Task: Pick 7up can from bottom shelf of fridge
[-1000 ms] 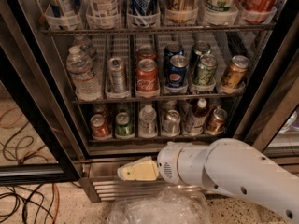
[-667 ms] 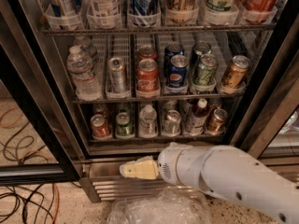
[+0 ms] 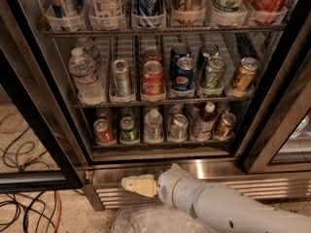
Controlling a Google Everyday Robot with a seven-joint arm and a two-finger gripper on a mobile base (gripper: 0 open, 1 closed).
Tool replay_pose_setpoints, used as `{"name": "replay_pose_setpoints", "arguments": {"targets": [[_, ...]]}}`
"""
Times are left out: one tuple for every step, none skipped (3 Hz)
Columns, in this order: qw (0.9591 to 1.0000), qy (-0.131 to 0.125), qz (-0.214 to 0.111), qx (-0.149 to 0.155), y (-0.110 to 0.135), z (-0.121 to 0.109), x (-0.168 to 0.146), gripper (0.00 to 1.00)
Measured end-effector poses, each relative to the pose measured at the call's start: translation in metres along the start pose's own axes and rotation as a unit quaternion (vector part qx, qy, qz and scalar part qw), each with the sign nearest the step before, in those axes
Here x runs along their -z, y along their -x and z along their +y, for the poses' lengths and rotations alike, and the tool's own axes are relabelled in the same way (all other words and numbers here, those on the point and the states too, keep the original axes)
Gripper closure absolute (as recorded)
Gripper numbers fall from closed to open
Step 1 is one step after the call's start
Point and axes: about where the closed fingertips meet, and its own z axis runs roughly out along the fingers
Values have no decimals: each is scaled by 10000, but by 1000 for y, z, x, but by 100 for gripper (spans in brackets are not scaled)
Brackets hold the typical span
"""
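Observation:
The 7up can, silvery-grey with a shiny lid, stands on the bottom shelf of the fridge. It sits in a lane right of centre, between a small water bottle and a capped bottle. A bright green can and a red can stand to the left, and a copper-brown can to the right. My gripper, cream-coloured on a white arm, is low in front of the ribbed steel base. It is below the shelf and left of the can, pointing left.
The middle rack holds a water bottle, a silver can, a Coca-Cola can, a Pepsi can and others. A black door frame stands at the right. Cables lie on the floor at left and a clear plastic bag below the arm.
My gripper and arm have moved slightly left and down in front of the fridge base. The cans have not moved.

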Motion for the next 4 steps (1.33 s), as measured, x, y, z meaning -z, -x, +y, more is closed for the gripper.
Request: {"name": "replay_pose_setpoints", "arguments": {"targets": [[9995,-176,-242,-135,7,-12,-7,0],[9995,-182,-246,-122,8,-12,-7,0],[9989,-273,-339,-184,7,-17,-11,0],[9972,-509,-515,-195,1,-29,-23,0]]}}
